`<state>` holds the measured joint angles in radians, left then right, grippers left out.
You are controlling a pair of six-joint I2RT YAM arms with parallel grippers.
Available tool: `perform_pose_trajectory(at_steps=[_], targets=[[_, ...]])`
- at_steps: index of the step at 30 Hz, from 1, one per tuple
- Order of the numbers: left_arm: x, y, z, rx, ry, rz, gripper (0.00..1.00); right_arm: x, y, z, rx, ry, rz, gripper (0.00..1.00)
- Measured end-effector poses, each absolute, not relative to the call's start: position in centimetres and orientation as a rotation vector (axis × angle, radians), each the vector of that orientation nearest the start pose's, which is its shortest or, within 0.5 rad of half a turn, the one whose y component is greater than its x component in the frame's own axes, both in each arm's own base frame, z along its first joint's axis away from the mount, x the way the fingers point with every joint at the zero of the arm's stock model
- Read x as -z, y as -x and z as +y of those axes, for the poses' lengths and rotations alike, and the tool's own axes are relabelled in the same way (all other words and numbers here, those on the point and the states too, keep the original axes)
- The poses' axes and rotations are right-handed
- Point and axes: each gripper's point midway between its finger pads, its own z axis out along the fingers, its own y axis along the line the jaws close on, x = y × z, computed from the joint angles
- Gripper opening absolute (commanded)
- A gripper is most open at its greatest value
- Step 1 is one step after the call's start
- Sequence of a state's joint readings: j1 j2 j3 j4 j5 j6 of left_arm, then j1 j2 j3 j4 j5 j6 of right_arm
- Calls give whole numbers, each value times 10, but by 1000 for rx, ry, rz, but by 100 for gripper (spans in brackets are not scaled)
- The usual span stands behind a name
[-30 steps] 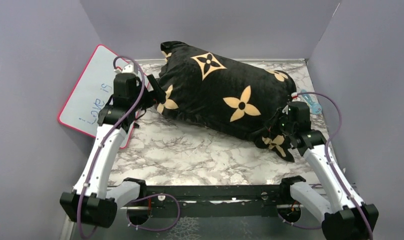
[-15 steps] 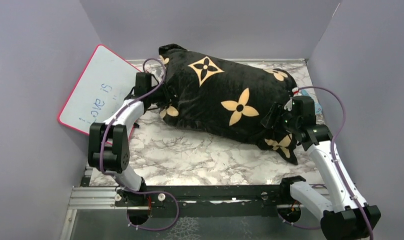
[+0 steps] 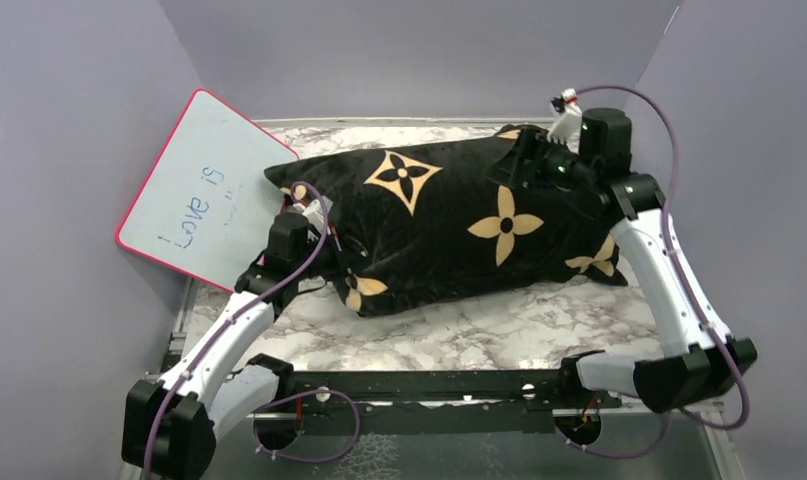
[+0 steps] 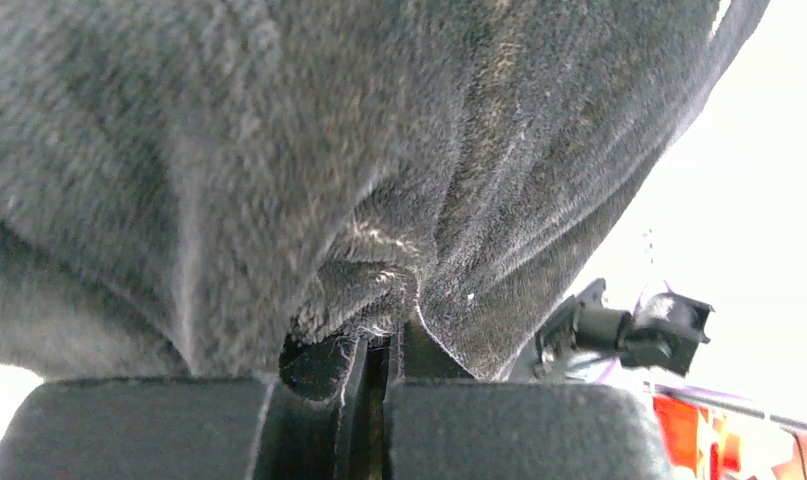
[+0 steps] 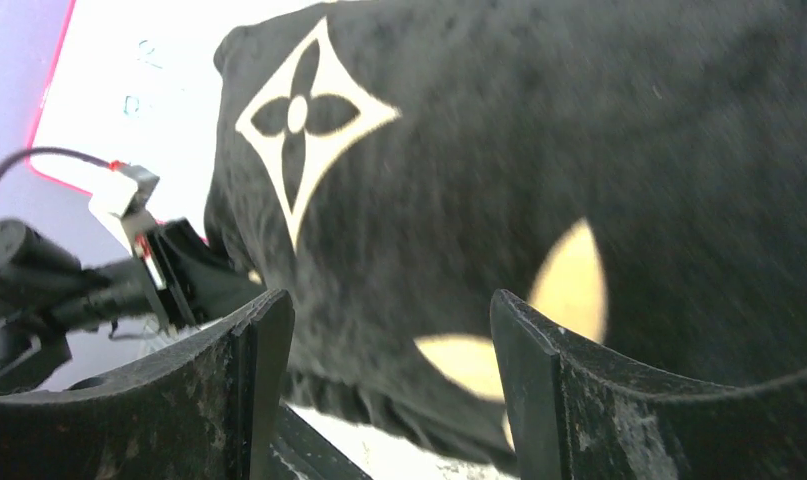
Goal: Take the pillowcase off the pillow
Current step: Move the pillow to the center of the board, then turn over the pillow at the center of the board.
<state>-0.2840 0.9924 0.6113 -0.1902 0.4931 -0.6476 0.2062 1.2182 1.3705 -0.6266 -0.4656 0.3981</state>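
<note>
Fingers of the left gripper are clamped shut on a fold of the pillowcase at its near-left corner. The right gripper stands wide, holding nothing, over the far-right end. The pillowcase lies across the marble table, its left end by the whiteboard, with the pillow wholly hidden inside. Which end is open I cannot tell. I would bring the right jaws down to pinch only cloth, not stuffing, then pull the ends apart slowly, watching that the velvet doesn't slip.

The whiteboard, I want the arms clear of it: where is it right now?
In the top view, the whiteboard sits at the far left by the wall, just left of the pillowcase.
</note>
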Motion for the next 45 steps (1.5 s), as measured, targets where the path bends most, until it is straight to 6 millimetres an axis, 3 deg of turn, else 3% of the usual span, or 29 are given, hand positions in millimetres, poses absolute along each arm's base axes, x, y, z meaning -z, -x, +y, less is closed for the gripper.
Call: perform_pose_trajectory(at_steps=[3,6,9,10,13,14,20,22,25,26,28,29,31,33,36,37,38,39,41,42,43,45], targets=[[-155,-221,-198,1095,62,2270,21,-327,-336,194,-861,183,2095,76],[-158,-202,-208,1120,46,2290,56,-311,-339,237,-866,311,2121,74],[-158,-194,-200,1056,83,2321,93,-255,-341,277,-802,408,2236,72],[-160,-193,-197,1033,105,2328,98,-227,-341,286,-760,422,2287,71],[-187,-200,-173,863,171,2298,99,-143,-328,291,-672,416,2359,70],[-200,-205,-165,810,188,2267,99,-136,-322,289,-681,398,2349,70],[-303,-251,-126,521,198,2040,99,-133,-292,268,-781,230,2204,69],[-325,-274,-125,463,173,2012,99,-133,-290,267,-809,198,2184,69],[-341,-335,-124,402,80,2018,99,-134,-288,267,-840,163,2158,69],[-338,-360,-123,398,53,2032,99,-135,-287,267,-850,153,2150,69],[-332,-389,-127,418,-24,2062,99,-136,-285,265,-867,135,2138,70],[-323,-412,-133,437,-79,2086,99,-137,-283,265,-874,128,2133,70],[-307,-438,-153,511,-204,2119,99,-138,-280,263,-886,118,2128,72],[-281,-451,-177,631,-325,2167,99,-141,-276,262,-897,115,2123,74],[-230,-434,-210,891,-476,2267,99,-144,-273,260,-901,114,2125,79],[-209,-419,-220,997,-526,2310,97,-149,-272,260,-902,115,2122,80],[-199,-412,-223,1036,-545,2326,86,-152,-271,259,-902,116,2125,81],[-191,-403,-226,1087,-574,2335,67,-154,-269,258,-897,116,2135,81],[-188,-388,-231,1184,-627,2316,19,-156,-264,255,-884,118,2162,82],[-192,-380,-234,1239,-658,2291,5,-157,-261,254,-875,121,2182,82],[-196,-376,-236,1269,-684,2268,0,-160,-260,252,-865,126,2197,82],[-204,-368,-238,1307,-716,2236,0,-168,-257,250,-841,133,2232,84]])
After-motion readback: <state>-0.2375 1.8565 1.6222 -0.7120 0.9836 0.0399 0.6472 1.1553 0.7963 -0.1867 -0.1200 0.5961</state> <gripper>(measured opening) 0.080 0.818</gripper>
